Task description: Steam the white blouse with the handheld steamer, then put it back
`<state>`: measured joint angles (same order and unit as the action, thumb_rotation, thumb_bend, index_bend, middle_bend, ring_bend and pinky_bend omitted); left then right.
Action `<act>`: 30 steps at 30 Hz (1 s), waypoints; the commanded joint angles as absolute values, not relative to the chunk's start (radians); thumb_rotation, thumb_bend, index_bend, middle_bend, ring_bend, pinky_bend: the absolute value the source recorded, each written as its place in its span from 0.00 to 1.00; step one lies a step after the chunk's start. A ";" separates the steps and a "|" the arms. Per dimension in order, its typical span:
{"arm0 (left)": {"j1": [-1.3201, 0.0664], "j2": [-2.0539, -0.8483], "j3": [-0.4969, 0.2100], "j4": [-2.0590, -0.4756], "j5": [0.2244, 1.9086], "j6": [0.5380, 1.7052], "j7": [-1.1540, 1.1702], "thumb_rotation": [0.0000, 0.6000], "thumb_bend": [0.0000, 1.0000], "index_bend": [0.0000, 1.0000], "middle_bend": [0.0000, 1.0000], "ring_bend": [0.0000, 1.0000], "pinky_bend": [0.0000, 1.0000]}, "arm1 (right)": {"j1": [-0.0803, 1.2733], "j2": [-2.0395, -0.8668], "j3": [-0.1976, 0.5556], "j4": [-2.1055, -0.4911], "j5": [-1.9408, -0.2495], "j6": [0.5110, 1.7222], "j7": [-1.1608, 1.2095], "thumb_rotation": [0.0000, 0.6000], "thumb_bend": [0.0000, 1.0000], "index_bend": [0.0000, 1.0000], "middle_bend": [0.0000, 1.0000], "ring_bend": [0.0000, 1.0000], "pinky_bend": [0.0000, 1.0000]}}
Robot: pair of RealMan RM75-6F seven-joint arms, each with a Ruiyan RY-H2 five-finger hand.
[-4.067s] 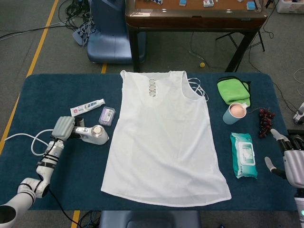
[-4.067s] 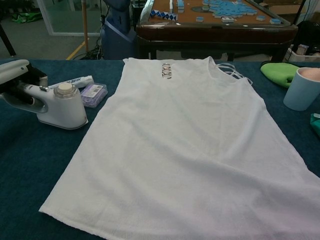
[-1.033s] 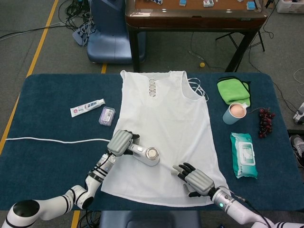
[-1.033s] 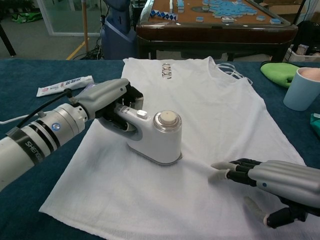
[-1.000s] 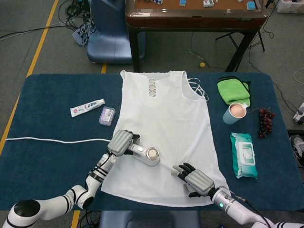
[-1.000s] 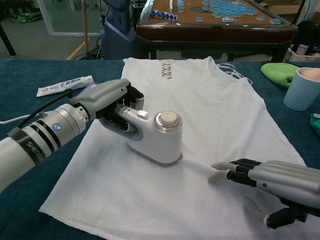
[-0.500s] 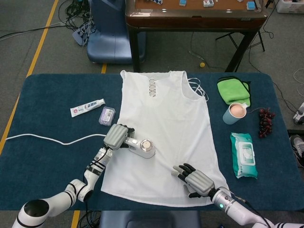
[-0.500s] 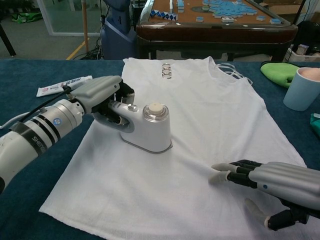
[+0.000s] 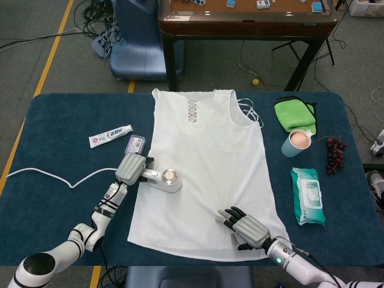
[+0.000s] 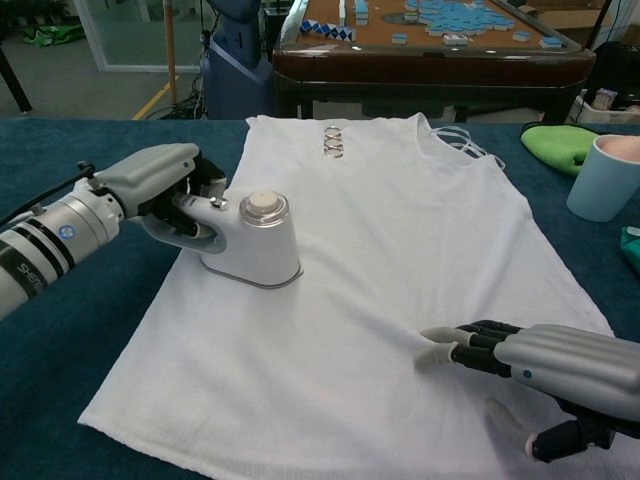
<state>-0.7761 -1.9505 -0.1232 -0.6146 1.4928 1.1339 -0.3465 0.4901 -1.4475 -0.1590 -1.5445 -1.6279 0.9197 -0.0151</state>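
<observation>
The white blouse [image 9: 207, 168] [image 10: 390, 260] lies flat down the middle of the blue table [image 9: 60, 204]. My left hand [image 9: 131, 168] [image 10: 160, 185] grips the handle of the white handheld steamer [image 9: 165, 179] [image 10: 252, 243], which stands on the blouse's left edge. The steamer's white cord [image 9: 57, 177] trails off to the left. My right hand [image 9: 247, 228] [image 10: 545, 375] lies palm down on the blouse's lower right part, fingers spread and holding nothing.
A toothpaste tube [image 9: 110, 136] and a small purple box [image 9: 135, 144] lie left of the blouse. On the right are a green cloth [image 9: 294, 113] [image 10: 560, 143], a cup [image 9: 296, 143] [image 10: 604, 176], grapes [image 9: 335, 153] and a wipes pack [image 9: 308, 195]. A wooden table [image 9: 240, 21] stands behind.
My left hand has slid the steamer leftward and slightly up across the blouse, from its middle to its left edge. The cord has bunched into a wave. My right hand has stayed put.
</observation>
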 commanded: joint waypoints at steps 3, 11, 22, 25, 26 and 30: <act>-0.751 -1.909 -0.087 -0.664 1.525 1.165 -0.348 1.00 0.25 0.79 0.71 0.59 0.58 | 0.492 -1.446 -0.163 -1.548 -1.630 0.919 -0.019 0.80 0.75 0.00 0.00 0.00 0.00; -0.733 -1.827 -0.051 -0.794 1.555 1.174 -0.317 1.00 0.25 0.79 0.71 0.59 0.58 | 0.494 -1.437 -0.172 -1.562 -1.636 0.921 -0.025 0.80 0.75 0.00 0.00 0.00 0.00; -0.701 -1.694 -0.015 -0.986 1.546 1.121 -0.250 1.00 0.25 0.79 0.71 0.58 0.58 | 0.496 -1.428 -0.182 -1.568 -1.644 0.924 -0.022 0.80 0.75 0.00 0.00 0.00 0.00; -0.688 -1.664 -0.013 -1.023 1.539 1.123 -0.243 1.00 0.25 0.79 0.70 0.58 0.58 | 0.497 -1.427 -0.184 -1.569 -1.648 0.925 -0.022 0.80 0.75 0.00 0.00 0.00 0.00; -0.683 -1.655 -0.012 -1.033 1.537 1.124 -0.242 1.00 0.25 0.79 0.70 0.58 0.58 | 0.497 -1.426 -0.185 -1.570 -1.649 0.926 -0.022 0.80 0.75 0.00 0.00 0.00 0.00; -0.661 -1.619 -0.006 -1.071 1.530 1.129 -0.243 1.00 0.25 0.79 0.70 0.58 0.58 | 0.499 -1.424 -0.185 -1.570 -1.649 0.925 -0.020 0.80 0.75 0.00 0.00 0.00 0.00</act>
